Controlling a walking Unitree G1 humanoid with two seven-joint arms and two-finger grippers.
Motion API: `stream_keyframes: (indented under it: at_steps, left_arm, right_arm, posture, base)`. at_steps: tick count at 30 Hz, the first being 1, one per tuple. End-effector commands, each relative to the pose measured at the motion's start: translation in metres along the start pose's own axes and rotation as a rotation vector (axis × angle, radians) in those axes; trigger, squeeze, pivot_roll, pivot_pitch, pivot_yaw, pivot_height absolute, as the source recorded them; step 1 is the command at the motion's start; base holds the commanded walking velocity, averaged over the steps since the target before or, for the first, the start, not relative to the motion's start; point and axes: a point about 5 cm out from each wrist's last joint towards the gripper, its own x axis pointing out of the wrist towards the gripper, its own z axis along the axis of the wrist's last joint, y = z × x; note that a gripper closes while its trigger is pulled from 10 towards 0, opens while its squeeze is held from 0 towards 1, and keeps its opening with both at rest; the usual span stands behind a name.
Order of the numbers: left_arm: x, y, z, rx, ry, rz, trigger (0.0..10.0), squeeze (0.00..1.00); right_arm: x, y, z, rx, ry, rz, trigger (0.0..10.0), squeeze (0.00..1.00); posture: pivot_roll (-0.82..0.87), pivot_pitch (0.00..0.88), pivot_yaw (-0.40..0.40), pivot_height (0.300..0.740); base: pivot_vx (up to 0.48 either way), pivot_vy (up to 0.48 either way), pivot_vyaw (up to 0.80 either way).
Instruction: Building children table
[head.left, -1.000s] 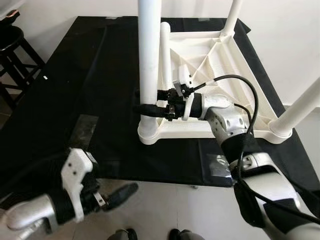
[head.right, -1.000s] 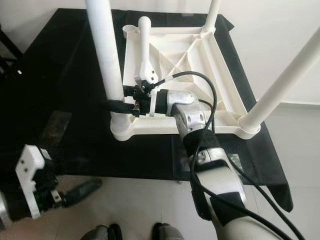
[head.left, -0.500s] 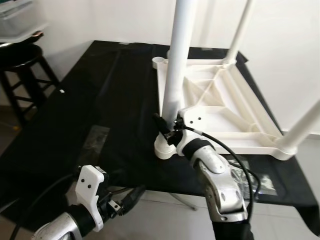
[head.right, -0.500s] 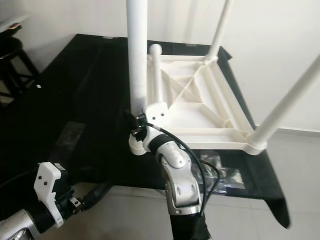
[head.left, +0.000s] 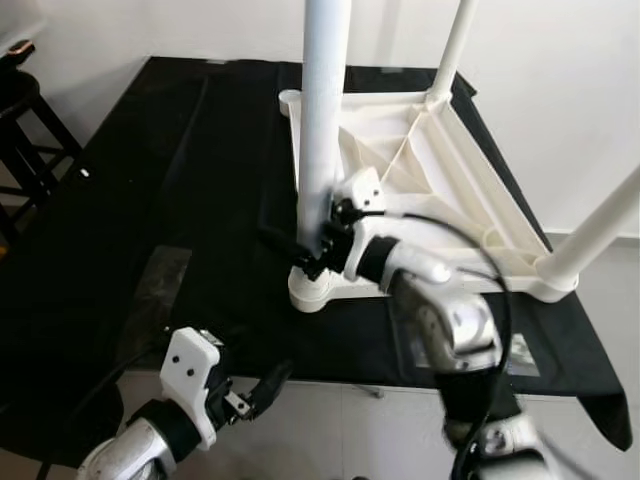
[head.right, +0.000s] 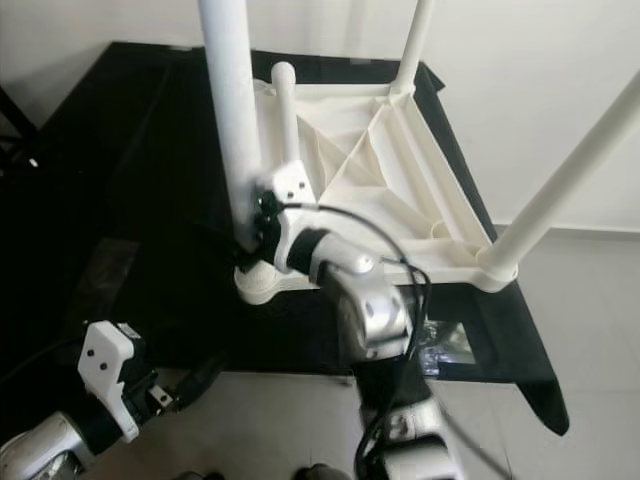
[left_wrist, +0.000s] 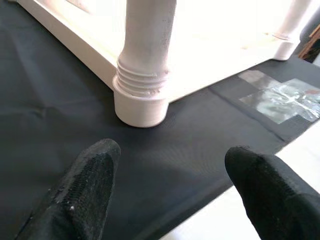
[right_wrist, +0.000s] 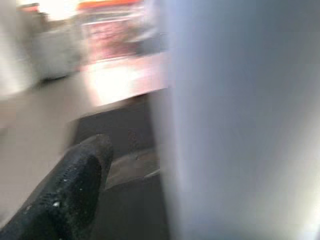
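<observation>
Centre frame, the right gripper (head.left: 300, 250) stood open around the leg (head.left: 322, 130) above its socket (left_wrist: 141, 102); best turned squarely (threads showed). Left gripper (left_wrist: 170, 187) hovered open, empty.

Tabletop (head.left: 440, 190) lies upside down on bench (head.left: 150, 200), legs up; stool (head.left: 25, 110) far left of bench.

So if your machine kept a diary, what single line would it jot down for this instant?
right gripper: around near white plastic table leg, low by its socket | left gripper: open, idle at black cloth edge | upturned white plastic tabletop: three legs upright
</observation>
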Motion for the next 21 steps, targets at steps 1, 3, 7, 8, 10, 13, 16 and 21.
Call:
stream_keyframes:
  at_steps: [1, 3, 7, 8, 10, 13, 16, 21]
  left_arm:
    - [-0.001, -0.001, -0.004, 0.011, 0.015, -0.005, 10.0, 0.0]
    - [-0.001, 0.002, -0.003, 0.025, 0.005, 0.018, 10.0, 0.0]
    - [0.0, 0.005, -0.002, 0.082, -0.026, 0.061, 10.0, 0.0]
    - [0.0, 0.005, -0.002, 0.082, -0.026, 0.061, 10.0, 0.0]
    - [0.0, 0.003, -0.001, 0.064, -0.038, 0.046, 10.0, 0.0]
    - [0.0, 0.001, 0.0, 0.052, -0.044, 0.034, 10.0, 0.0]
    - [-0.001, 0.0, 0.0, 0.052, -0.045, 0.029, 10.0, 0.0]
    - [-0.001, -0.001, 0.001, 0.052, -0.054, 0.027, 10.0, 0.0]
  right_arm:
    - [0.0, 0.003, -0.004, -0.002, -0.002, 0.101, 10.0, 0.0]
    - [-0.003, 0.002, -0.004, -0.01, 0.021, 0.172, 10.0, 0.0]
    - [-0.009, -0.006, -0.005, 0.026, 0.072, 0.332, 10.0, 0.0]
    - [-0.009, -0.006, -0.005, 0.026, 0.072, 0.332, 10.0, 0.0]
    - [-0.003, -0.021, 0.002, 0.04, 0.047, 0.325, 3.6, 0.0]
    - [-0.001, -0.028, 0.007, 0.045, 0.037, 0.335, 0.0, 0.0]
    - [-0.002, -0.029, 0.007, 0.043, 0.042, 0.36, 0.0, 0.0]
    - [-0.005, -0.033, 0.005, 0.038, 0.058, 0.347, 0.0, 0.0]
  posture:
    - [-0.15, 0.152, -0.056, 0.74]
    - [-0.14, 0.157, -0.051, 0.74]
    - [-0.14, 0.162, -0.048, 0.74]
    - [-0.14, 0.162, -0.048, 0.74]
    - [-0.13, 0.181, -0.044, 0.74]
    - [-0.13, 0.185, -0.043, 0.74]
    - [-0.13, 0.187, -0.043, 0.74]
    - [-0.13, 0.198, -0.049, 0.74]
  base:
    - [0.0, 0.0, 0.0]
    - [0.0, 0.0, 0.0]
    - [0.0, 0.0, 0.0]
    - [0.0, 0.0, 0.0]
    - [0.0, 0.0, 0.0]
    - [0.0, 0.0, 0.0]
    - [0.0, 0.0, 0.0]
    - [0.0, 0.0, 0.0]
